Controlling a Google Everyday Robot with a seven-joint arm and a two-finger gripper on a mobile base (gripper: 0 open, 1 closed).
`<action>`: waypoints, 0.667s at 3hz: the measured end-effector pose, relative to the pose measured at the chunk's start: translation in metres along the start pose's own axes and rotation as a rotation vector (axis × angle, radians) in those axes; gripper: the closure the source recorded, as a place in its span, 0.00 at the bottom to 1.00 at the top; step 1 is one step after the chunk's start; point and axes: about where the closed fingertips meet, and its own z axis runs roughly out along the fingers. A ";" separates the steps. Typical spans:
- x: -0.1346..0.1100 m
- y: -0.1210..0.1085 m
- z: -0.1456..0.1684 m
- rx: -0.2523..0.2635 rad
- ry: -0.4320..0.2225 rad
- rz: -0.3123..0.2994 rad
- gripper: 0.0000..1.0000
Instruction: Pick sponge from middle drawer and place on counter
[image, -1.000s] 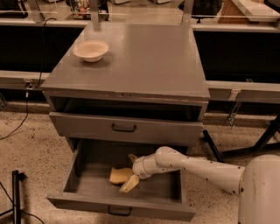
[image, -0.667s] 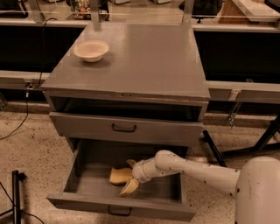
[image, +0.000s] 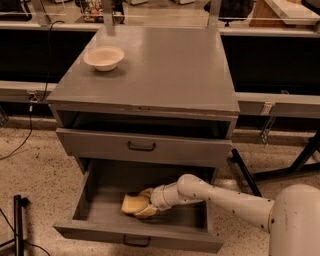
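Observation:
The pale-yellow sponge (image: 130, 203) lies on the floor of the open middle drawer (image: 100, 231), left of centre. My gripper (image: 145, 202) reaches into the drawer from the right, low over its floor. Its two fingers close on the sponge's right end, one behind (image: 146, 192) and one in front. The sponge still rests on the drawer floor. The counter (image: 170, 70) is the cabinet's flat grey top, above the drawers.
A cream round bowl (image: 104, 57) stands on the counter's back left. The grey drawer above (image: 142, 146) is shut, with a dark open slot over it. My white arm (image: 225, 197) crosses the drawer's right side. Dark stand legs (image: 18, 220) are at the left and at the right (image: 300, 160).
My gripper has moved a little left onto the sponge and its fingers have drawn closer together around it. The sponge has hardly moved.

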 end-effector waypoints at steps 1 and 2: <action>-0.015 -0.001 -0.003 0.010 -0.087 -0.020 0.66; -0.051 0.002 -0.017 0.009 -0.264 -0.060 0.91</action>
